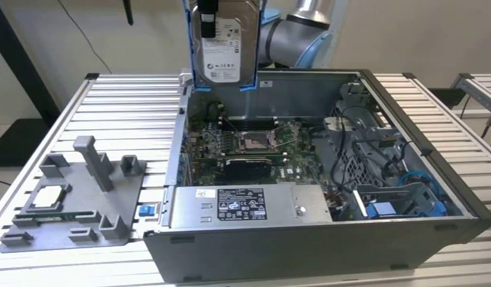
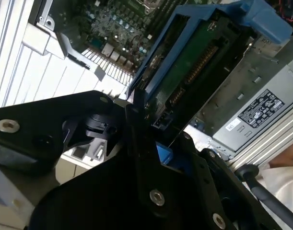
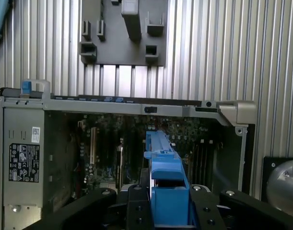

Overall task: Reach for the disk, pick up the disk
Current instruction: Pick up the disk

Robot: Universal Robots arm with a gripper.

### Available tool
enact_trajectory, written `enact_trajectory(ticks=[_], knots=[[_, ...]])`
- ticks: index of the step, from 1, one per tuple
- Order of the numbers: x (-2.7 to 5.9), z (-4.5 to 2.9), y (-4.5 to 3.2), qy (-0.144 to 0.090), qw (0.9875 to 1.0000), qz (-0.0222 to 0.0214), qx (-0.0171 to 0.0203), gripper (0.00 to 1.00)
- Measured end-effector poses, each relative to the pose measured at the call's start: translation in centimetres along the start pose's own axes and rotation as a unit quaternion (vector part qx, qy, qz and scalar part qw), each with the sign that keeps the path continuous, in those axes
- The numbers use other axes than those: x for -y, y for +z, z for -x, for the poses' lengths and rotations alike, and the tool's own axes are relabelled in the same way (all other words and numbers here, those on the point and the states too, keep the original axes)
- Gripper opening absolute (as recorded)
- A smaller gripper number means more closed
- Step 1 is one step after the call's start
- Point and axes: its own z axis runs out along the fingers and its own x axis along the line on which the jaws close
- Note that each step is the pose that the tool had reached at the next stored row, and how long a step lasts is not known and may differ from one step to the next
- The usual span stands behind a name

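Claw [image 3: 168, 206] gripping disk [image 1: 224, 36], white printed label [image 1: 223, 57], held above computer case [image 1: 309, 254]

The exterior view holds one disk [image 1: 223, 45], one open case [image 1: 309, 254], one motherboard [image 1: 290, 140], one power supply [image 1: 245, 206], one grey fixture [image 1: 74, 230] (a chip [image 1: 50, 197] and a memory module lie on it), one blue bracket [image 1: 386, 210], one arm [image 1: 297, 36] and two slatted tables [image 1: 126, 101].

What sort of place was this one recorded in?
Most likely a robotics lab or test bench for computer assembly. An open desktop computer case sits on a slatted aluminium table, a grey parts fixture lies beside it, and the pincer holds the disk above the case.
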Motion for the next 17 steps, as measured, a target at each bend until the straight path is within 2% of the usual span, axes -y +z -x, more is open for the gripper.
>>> enact_trajectory(ticks=[3,6,7,10,13,17], knots=[[0.85,-0.02,-0.1,0.0,1.0,0.0002,-0.0001,0.0],[1.34,-0.02,-0.92,0.0,1.0,0.0012,0.0,0.0],[1.77,-0.03,-1.61,-0.001,1.0,0.0014,0.0,0.0],[2.85,-0.05,-2.36,-0.001,1.0,0.0016,0.0,0.0],[4.19,-0.09,-2.79,-0.002,1.0,0.0018,0.0,0.0],[6.01,-0.15,-3.01,-0.003,1.0,0.0023,0.0,0.0]])
